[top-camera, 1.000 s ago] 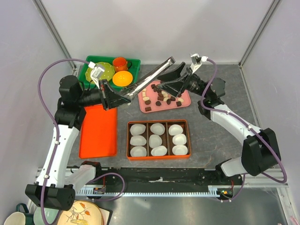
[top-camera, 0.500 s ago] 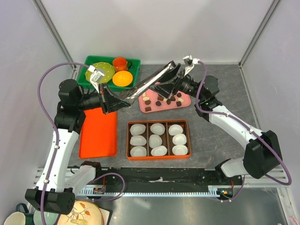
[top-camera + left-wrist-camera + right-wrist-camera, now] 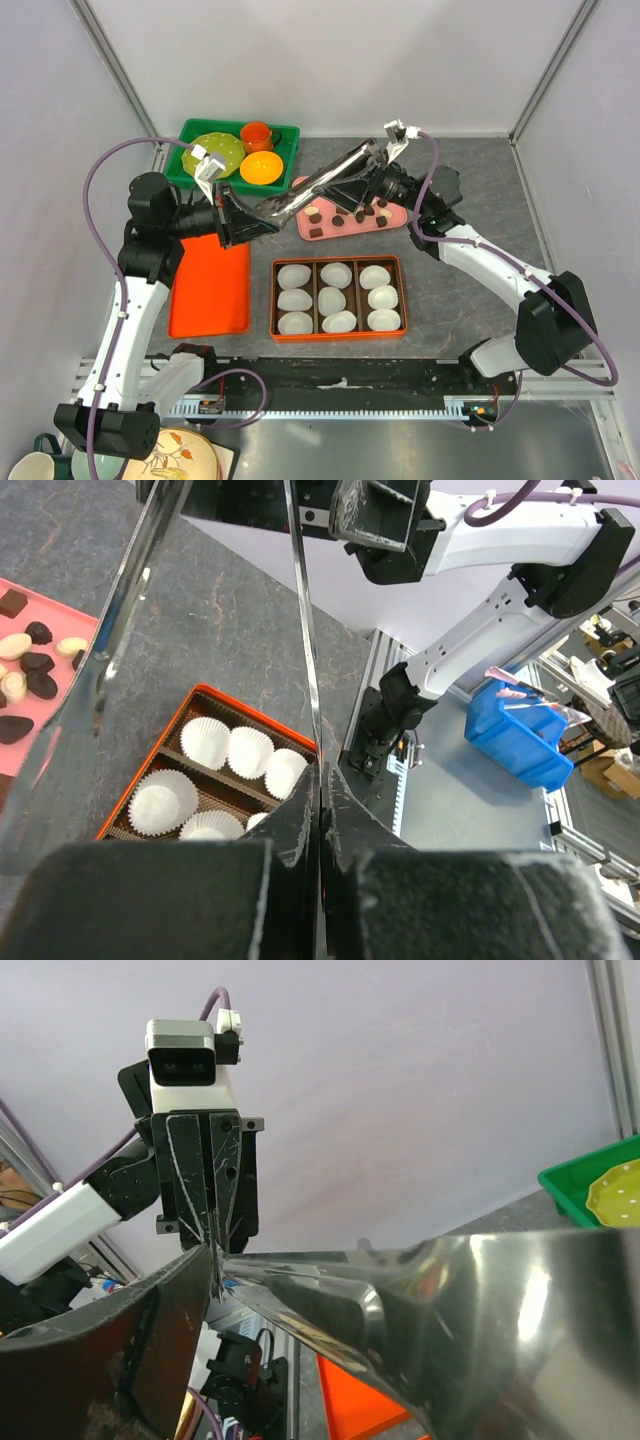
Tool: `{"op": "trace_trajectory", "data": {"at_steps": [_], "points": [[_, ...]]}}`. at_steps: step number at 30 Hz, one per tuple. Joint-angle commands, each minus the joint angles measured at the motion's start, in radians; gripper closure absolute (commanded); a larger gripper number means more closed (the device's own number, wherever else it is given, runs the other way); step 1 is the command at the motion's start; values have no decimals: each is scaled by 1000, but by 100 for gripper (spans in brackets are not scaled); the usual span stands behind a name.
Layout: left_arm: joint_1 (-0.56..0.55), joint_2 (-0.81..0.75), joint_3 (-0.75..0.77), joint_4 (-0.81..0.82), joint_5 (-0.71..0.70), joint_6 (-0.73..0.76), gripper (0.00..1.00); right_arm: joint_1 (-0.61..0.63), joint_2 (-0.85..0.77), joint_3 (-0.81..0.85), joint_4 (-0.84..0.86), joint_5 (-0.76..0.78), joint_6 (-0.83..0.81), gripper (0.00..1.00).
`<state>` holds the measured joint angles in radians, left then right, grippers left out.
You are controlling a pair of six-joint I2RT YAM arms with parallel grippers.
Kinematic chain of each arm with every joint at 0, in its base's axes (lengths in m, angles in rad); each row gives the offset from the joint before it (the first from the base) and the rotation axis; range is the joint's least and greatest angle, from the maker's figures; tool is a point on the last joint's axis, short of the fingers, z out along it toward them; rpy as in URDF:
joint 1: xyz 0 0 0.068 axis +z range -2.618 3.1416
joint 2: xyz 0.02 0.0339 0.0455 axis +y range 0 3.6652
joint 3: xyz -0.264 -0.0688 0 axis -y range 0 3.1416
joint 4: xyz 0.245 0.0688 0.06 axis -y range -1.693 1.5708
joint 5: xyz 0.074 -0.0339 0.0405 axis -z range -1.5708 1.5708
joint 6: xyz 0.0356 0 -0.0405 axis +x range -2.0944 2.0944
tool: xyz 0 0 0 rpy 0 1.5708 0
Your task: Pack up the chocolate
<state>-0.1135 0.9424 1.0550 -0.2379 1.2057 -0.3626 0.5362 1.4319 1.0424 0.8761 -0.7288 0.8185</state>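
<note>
**Tongs spanned between both arms above the tray**

Left gripper (image 3: pixel 245 222): clenched on the tip end of one blade of the metal tongs (image 3: pixel 320 180), which slant toward 2 o'clock. Right gripper (image 3: pixel 368 182): at the tongs' far end, jaws spread wide about one blade; contact cannot be told. Chocolate (image 3: pixel 316 232): loose pieces on the pink tray (image 3: pixel 390 222), partly beneath the tongs, at 12 o'clock from the orange box (image 3: pixel 338 261). The box holds nine white paper cups (image 3: pixel 295 298).
</note>
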Motion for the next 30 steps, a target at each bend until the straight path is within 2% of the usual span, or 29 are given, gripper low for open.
{"op": "trace_trajectory", "data": {"at_steps": [1,6,10,16,23,26,27,28,29,30], "points": [[-2,-2,3,9,25,54,99,42,19,38,44,-30,-7,15],[-2,-2,2,-1,32,63,98,70,42,28,76,-34,-4,27],[-2,-4,0,-9,38,65,98,73,45,24,109,-31,16,43],[-3,-11,-7,-17,37,74,98,74,9,-8,138,17,27,60],[-3,-10,14,-64,25,120,96,74,-16,-41,138,26,21,73],[-3,-11,37,-118,15,166,82,74,-47,-51,78,48,-22,75],[-3,-8,55,-168,11,181,69,73,-56,-51,55,55,-57,76],[-3,-8,69,-194,-15,198,60,74,-65,-53,34,60,-79,76],[-3,-7,83,-230,-34,239,46,74,-80,-53,-7,71,-96,76],[-3,-7,115,-289,-53,264,40,74,-90,-50,-28,74,-132,76]]}}
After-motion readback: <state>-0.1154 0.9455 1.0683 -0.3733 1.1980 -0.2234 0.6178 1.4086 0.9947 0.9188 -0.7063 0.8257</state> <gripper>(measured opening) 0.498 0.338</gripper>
